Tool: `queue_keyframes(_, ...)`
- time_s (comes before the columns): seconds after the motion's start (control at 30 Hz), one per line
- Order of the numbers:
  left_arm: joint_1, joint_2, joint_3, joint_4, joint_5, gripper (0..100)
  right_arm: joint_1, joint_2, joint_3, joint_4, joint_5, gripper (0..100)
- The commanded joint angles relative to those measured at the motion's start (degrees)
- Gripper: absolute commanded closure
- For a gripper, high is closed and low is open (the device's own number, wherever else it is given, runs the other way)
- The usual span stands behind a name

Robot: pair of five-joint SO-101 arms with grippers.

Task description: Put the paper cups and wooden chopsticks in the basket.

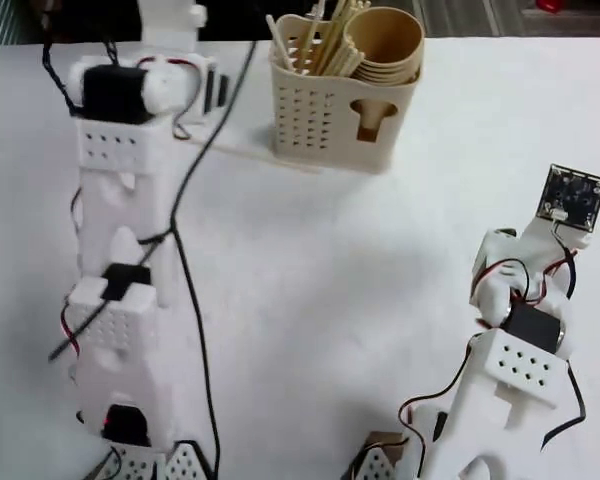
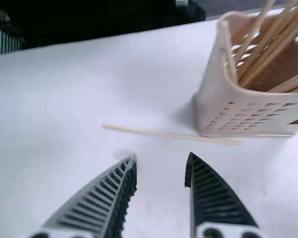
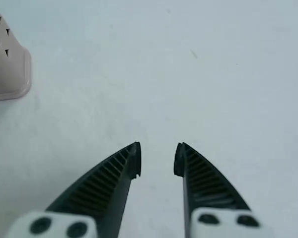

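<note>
Chasing: the one pale wooden chopstick (image 2: pixel 171 135) lying flat on the white table (image 1: pixel 330 280). By my reading, that's the step in hand.
Where it lies: just beside the foot of the cream perforated plastic basket (image 2: pixel 238 114), running along its wall. I can't tell whether the far end touches the base.
In the basket: the stack of tan paper cups (image 1: pixel 385 45) sits at one end. A bundle of wooden chopsticks (image 1: pixel 325 40) leans beside it, so the job looks nearly finished.
My left gripper (image 2: pixel 161 157): fingers spread apart, nothing between them. It hangs over the table just short of the stick, tips aimed at its middle.
My right gripper (image 3: pixel 158 146): fingers parted a little, holding nothing, over bare table. A corner of the basket sits off to one side and the stick is out of this wrist's view.
Who goes: the left, I'd say; it's lined up and nearer.
Next move calls for: easing forward and down until my tips straddle the stick, pinching across it, then lifting and tipping it in among the others.
Risk: a thin stick flat on a smooth top may roll or skid, and the basket wall crowds that side.
</note>
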Motion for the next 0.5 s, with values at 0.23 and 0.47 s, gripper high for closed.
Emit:
queue_keyframes(0.23, -7.08, -6.73, 7.56, 0.26, -2.46, 97, -20.97, -1.01, -12.4, 15.43, 12.04, 87.2)
queue_keyframes(0.47, -10.95, -24.92, 18.9, 0.09, -2.46, 98, -39.69, 3.82, -21.8, 21.05, 14.59, 87.3)
